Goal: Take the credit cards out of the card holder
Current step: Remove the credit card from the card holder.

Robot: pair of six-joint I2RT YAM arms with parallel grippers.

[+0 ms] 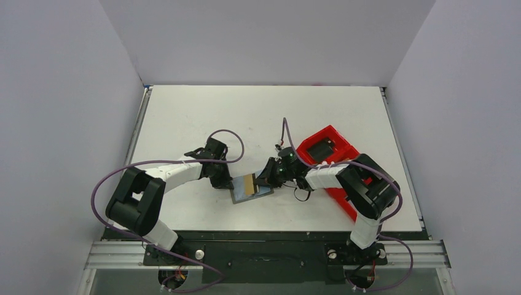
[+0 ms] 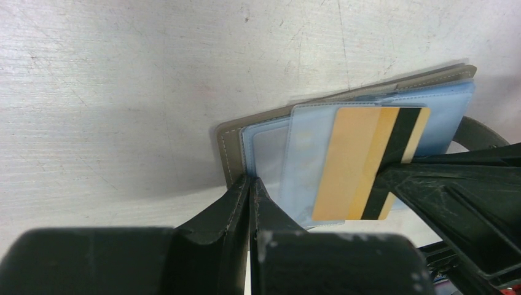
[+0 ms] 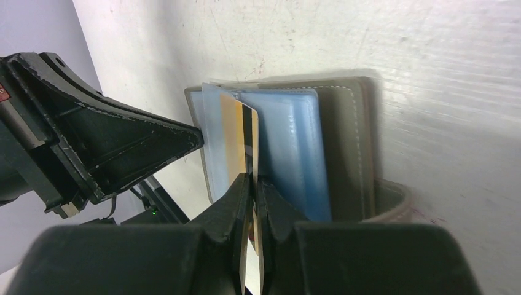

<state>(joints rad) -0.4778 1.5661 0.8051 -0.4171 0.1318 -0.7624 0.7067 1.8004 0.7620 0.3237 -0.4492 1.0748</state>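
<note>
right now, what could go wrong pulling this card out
1. The right tool pinches only a narrow edge of the credit card, so the card could slip free during the pull.
2. The left tool meets the card holder at just one edge, so the holder might slide or lift along with the card.

The top camera looked down from behind me over the whole table [image 1: 184, 123]. Both wrist cameras sat close to the wallet [image 2: 270, 147] [image 3: 344, 141], facing it from opposite sides.
</note>
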